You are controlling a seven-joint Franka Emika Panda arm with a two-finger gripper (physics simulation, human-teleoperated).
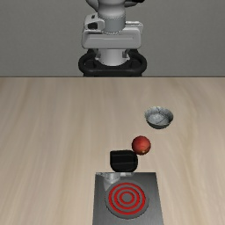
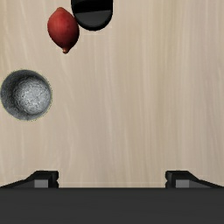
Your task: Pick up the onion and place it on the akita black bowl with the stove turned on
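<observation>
Though spread, gripper (image 2: 112, 179) far from onion (image 2: 63, 29)

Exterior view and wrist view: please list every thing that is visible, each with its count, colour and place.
onion: one, red, on the table, between the bowl and the stove's knob.
stove's knob: one, black, close beside the onion, at the stove's edge nearer the robot.
grey bowl: one, speckled grey, apart from the rest, toward the exterior view's right.
stove: one, grey plate with glowing red rings, farthest from the robot.
table: one, light wood, under everything.
arm: one, white, over the table's far side.
gripper: one, dark fingers, open, holding nothing.
</observation>
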